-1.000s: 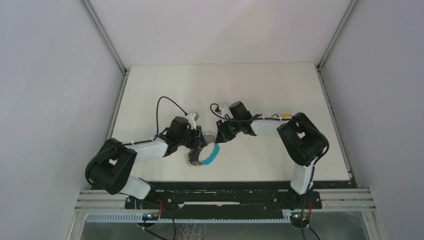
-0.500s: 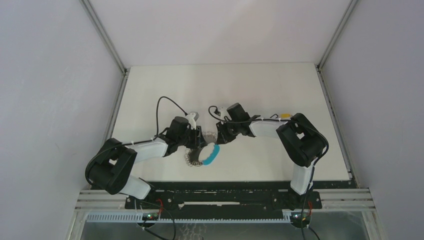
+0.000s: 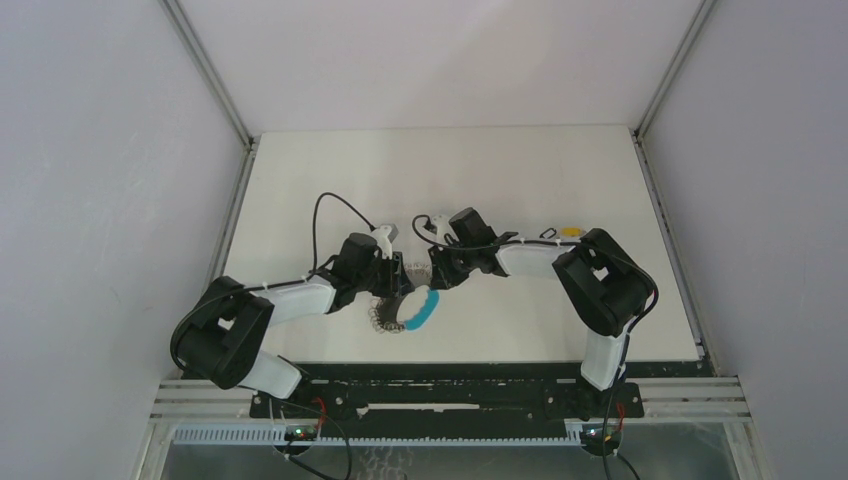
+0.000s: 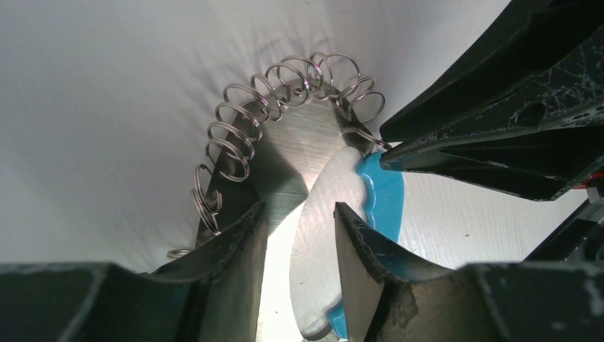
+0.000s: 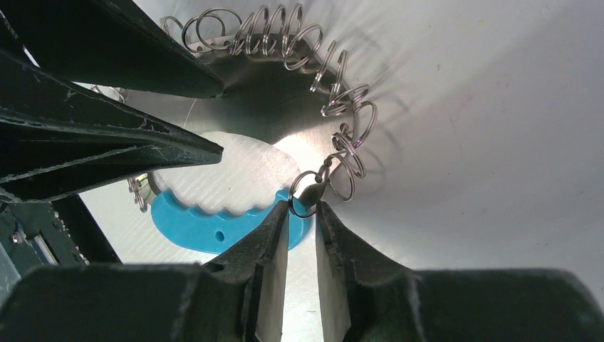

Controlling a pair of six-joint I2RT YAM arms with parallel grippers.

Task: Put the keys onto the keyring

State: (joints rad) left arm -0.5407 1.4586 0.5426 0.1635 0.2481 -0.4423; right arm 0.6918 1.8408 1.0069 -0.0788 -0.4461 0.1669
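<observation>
The keyring is a stiff, curved metal plate edged with silvery wire loops (image 3: 383,322) (image 4: 249,107) (image 5: 299,43), with a blue scalloped band (image 3: 420,308) (image 4: 384,196) (image 5: 206,224). My left gripper (image 3: 399,290) (image 4: 299,208) straddles the inner edge of the plate, its right finger beside the middle of the band and a bright slit beside the left finger. My right gripper (image 3: 436,279) (image 5: 303,204) is nearly shut, with the plate's small end ring (image 5: 292,192) between its fingertips next to the band's tip. The two grippers almost touch. A tiny yellow piece (image 3: 570,231) lies by the right forearm; I cannot tell whether it is a key.
The white table (image 3: 500,170) is walled by grey panels on the left, right and back. Black cables loop over both wrists (image 3: 330,205). The arms' bases stand on the black rail (image 3: 450,390) along the near edge.
My right gripper has slid a little to the left, closer to the left gripper. The left arm and the blue band have stayed put.
</observation>
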